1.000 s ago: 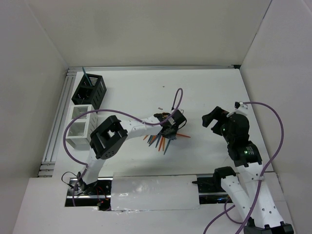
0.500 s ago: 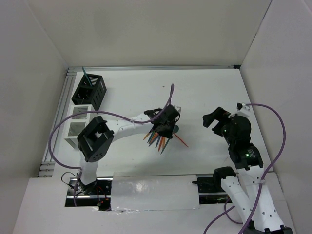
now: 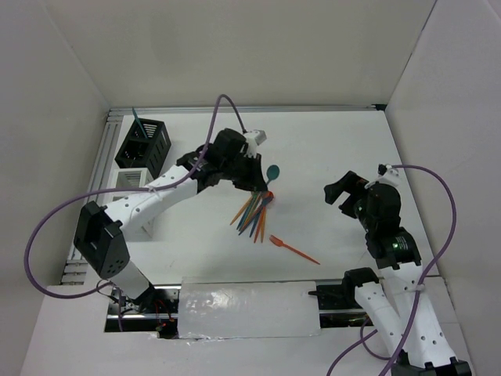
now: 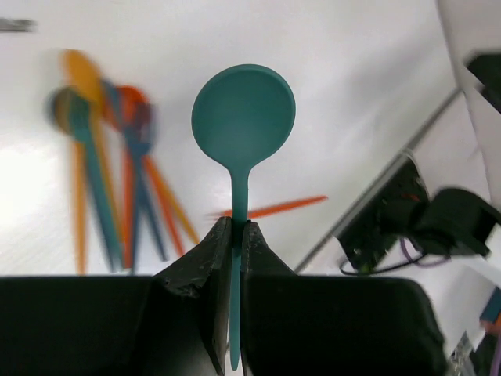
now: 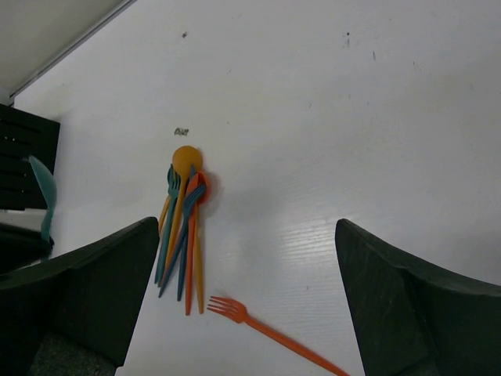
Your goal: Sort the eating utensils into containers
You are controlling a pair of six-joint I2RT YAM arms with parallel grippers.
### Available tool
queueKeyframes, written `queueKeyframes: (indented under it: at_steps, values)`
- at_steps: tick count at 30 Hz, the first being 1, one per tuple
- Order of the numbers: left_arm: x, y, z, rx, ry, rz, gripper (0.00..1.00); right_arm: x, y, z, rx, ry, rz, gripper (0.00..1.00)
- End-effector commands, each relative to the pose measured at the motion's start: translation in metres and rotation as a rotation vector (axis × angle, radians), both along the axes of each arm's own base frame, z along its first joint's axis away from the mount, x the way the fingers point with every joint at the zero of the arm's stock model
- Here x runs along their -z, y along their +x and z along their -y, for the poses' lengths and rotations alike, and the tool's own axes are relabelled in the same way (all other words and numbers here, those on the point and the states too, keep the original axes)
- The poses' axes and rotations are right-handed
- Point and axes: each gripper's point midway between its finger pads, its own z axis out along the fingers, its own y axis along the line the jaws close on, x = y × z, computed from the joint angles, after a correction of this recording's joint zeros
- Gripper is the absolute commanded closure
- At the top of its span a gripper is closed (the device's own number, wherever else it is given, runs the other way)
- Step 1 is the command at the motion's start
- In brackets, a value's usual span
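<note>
Closest to the arm bases, a lone orange plastic fork [image 3: 293, 251] lies flat on the white table [image 3: 329, 141], tines to the left, off on its own. Just past it is the fanned bundle of thin plastic spoons and forks [image 3: 254, 215] in orange, teal and dark blue. The heads are bunched at the far end and the handles spread back toward the bases. Over on the right, the right claw [image 3: 344, 196] hangs above bare table with its fingers spread wide and nothing between them. Its wrist cam looks down on the bundle and the lone fork, both well clear of it.

Right at the far tip of the bundle is the left claw [image 4: 235, 229], pinched tight on the handle of a round-bowled teal plastic spoon [image 4: 243, 110]. The bowl sticks out past the fingertips, up off the table.

Further left, the left arm crosses over the white translucent slotted caddy [image 3: 125, 196] and hides part of it. The black slotted caddy [image 3: 145, 145] sits just behind that one by the rail, with a thin teal utensil [image 3: 136, 121] standing in it. Both caddies are well apart from the held spoon.
</note>
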Motion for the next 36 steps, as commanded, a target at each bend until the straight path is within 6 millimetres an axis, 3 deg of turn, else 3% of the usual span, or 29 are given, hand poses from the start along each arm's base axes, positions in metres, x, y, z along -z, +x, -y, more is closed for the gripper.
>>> queueKeyframes:
  at_steps: [1, 3, 4, 5, 6, 7, 8, 9, 10, 11, 12, 16, 19, 20, 22, 25, 26, 27, 30, 31, 36]
  values:
    - [-0.002, 0.04, -0.034, -0.112, 0.026, 0.0, 0.89, -0.001, 0.004, -0.005, -0.011, 0.027, 0.011, 0.0]
    - [-0.011, 0.064, -0.053, -0.156, 0.004, 0.03, 0.89, -0.002, 0.004, -0.012, -0.047, 0.042, 0.022, 0.0]
    - [-0.024, 0.089, -0.084, -0.225, -0.022, 0.07, 0.88, 0.0, 0.004, -0.015, -0.065, 0.044, 0.02, 0.0]
    - [-0.032, 0.086, -0.078, -0.192, -0.043, 0.102, 0.88, 0.002, 0.004, -0.019, -0.089, 0.046, 0.023, 0.0]
    - [-0.043, 0.099, -0.096, -0.197, -0.066, 0.149, 0.88, -0.003, 0.006, -0.021, -0.108, 0.047, 0.045, 0.0]
    - [-0.064, 0.125, -0.132, -0.269, -0.102, 0.247, 0.88, 0.0, 0.005, -0.029, -0.151, 0.059, 0.041, 0.0]
    - [-0.078, 0.132, -0.147, -0.263, -0.137, 0.302, 0.87, 0.003, 0.005, -0.032, -0.169, 0.06, 0.042, 0.0]
    - [-0.08, 0.127, -0.142, -0.207, -0.137, 0.363, 0.87, 0.0, 0.008, -0.036, -0.192, 0.067, 0.055, 0.0]
    - [-0.103, 0.153, -0.186, -0.285, -0.154, 0.487, 0.86, 0.004, 0.01, -0.037, -0.194, 0.065, 0.051, 0.0]
    - [-0.124, 0.151, -0.203, -0.275, -0.171, 0.578, 0.86, 0.008, 0.012, -0.038, -0.205, 0.066, 0.042, 0.0]
    - [-0.129, 0.15, -0.218, -0.291, -0.178, 0.601, 0.86, 0.011, 0.017, -0.04, -0.209, 0.06, 0.036, 0.0]
    - [-0.175, 0.174, -0.295, -0.419, -0.216, 0.812, 0.87, 0.014, 0.034, -0.04, -0.214, 0.04, 0.031, 0.0]
    - [-0.179, 0.194, -0.35, -0.548, -0.201, 0.896, 0.87, 0.016, 0.053, -0.039, -0.199, 0.02, 0.04, 0.0]
    - [-0.174, 0.205, -0.351, -0.546, -0.206, 0.898, 0.86, 0.014, 0.058, -0.04, -0.2, 0.018, 0.047, 0.0]
    - [-0.17, 0.218, -0.373, -0.568, -0.188, 0.911, 0.85, 0.021, 0.072, -0.038, -0.18, 0.009, 0.041, 0.0]
    - [-0.153, 0.243, -0.388, -0.584, -0.168, 0.932, 0.86, 0.021, 0.086, -0.037, -0.151, 0.02, 0.04, 0.0]
    - [-0.16, 0.245, -0.398, -0.587, -0.164, 1.0, 0.85, 0.023, 0.094, -0.036, -0.14, 0.019, 0.037, 0.0]
    - [-0.142, 0.252, -0.402, -0.589, -0.164, 0.989, 0.84, 0.025, 0.097, -0.036, -0.139, 0.021, 0.034, 0.0]
    - [-0.134, 0.259, -0.418, -0.606, -0.188, 1.05, 0.83, 0.03, 0.107, -0.035, -0.119, 0.018, 0.039, 0.0]
    - [-0.117, 0.265, -0.423, -0.607, -0.195, 1.03, 0.82, 0.027, 0.11, -0.035, -0.118, 0.019, 0.044, 0.0]
    - [-0.089, 0.282, -0.434, -0.584, -0.18, 1.037, 0.8, 0.032, 0.122, -0.032, -0.088, 0.005, 0.02, 0.0]
